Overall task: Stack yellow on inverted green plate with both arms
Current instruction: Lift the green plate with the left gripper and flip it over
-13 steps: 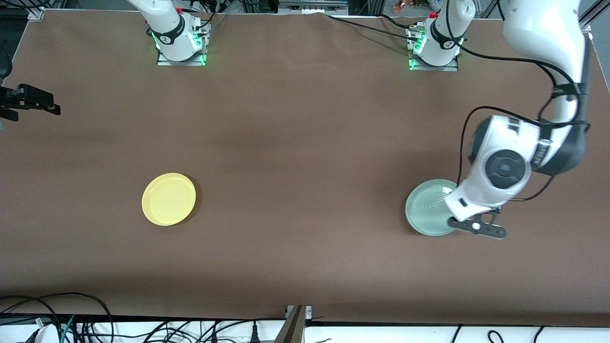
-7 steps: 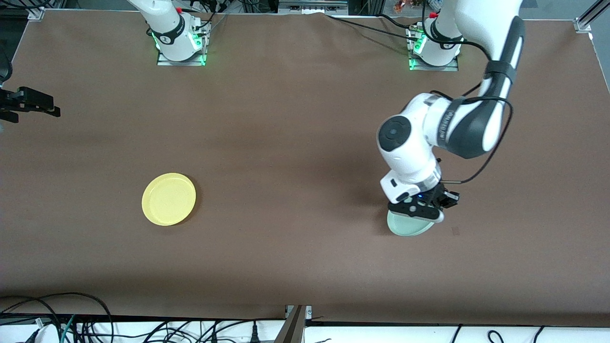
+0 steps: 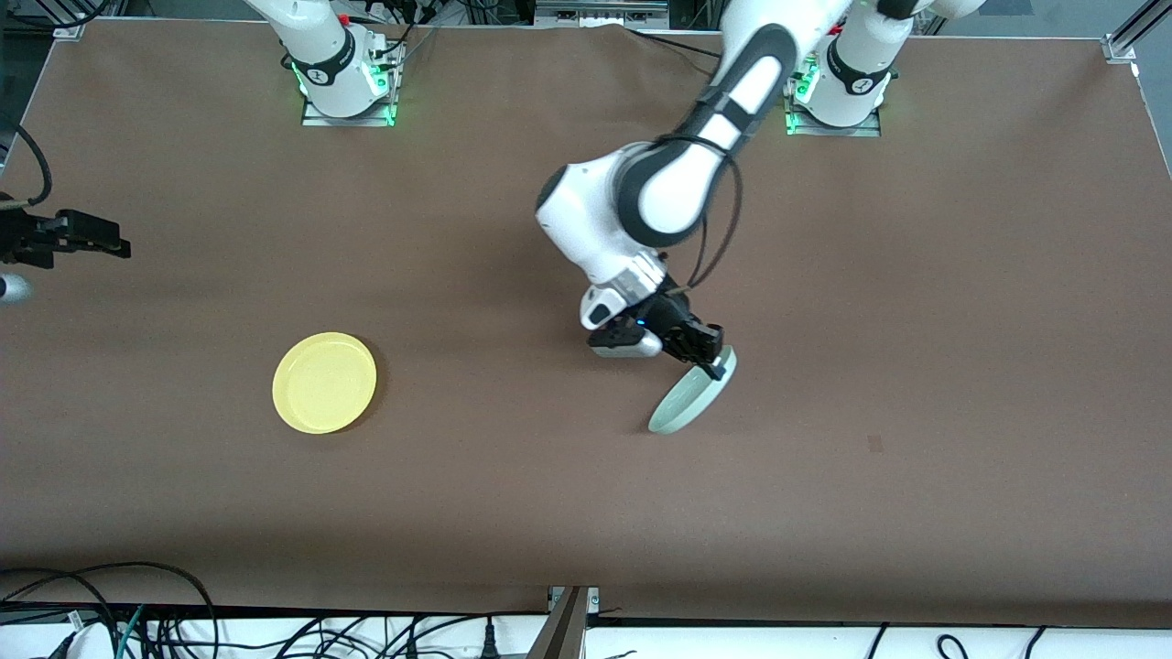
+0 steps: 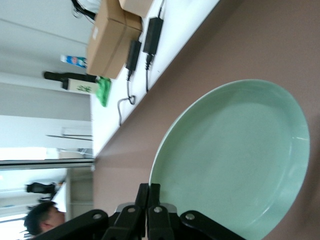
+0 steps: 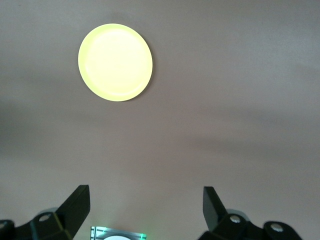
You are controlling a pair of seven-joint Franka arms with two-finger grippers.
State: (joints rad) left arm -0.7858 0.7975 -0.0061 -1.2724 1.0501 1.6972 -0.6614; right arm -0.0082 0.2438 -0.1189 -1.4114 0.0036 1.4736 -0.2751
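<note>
Front view: left fingers clamp tilted green plate; right fingers spread, yellow unobstructed.

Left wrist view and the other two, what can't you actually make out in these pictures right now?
- Right gripper: in the front view the picture's edge cuts it off; the right wrist view shows its open fingers over the table.
- Green plate: its rim inside the shut left gripper is covered by the fingers in both views.
- Whether the tilted green plate's lower edge touches the table: front view cannot settle it.
- Yellow plate: underside hidden.

Brown table; cardboard box, power adapters beside it.
</note>
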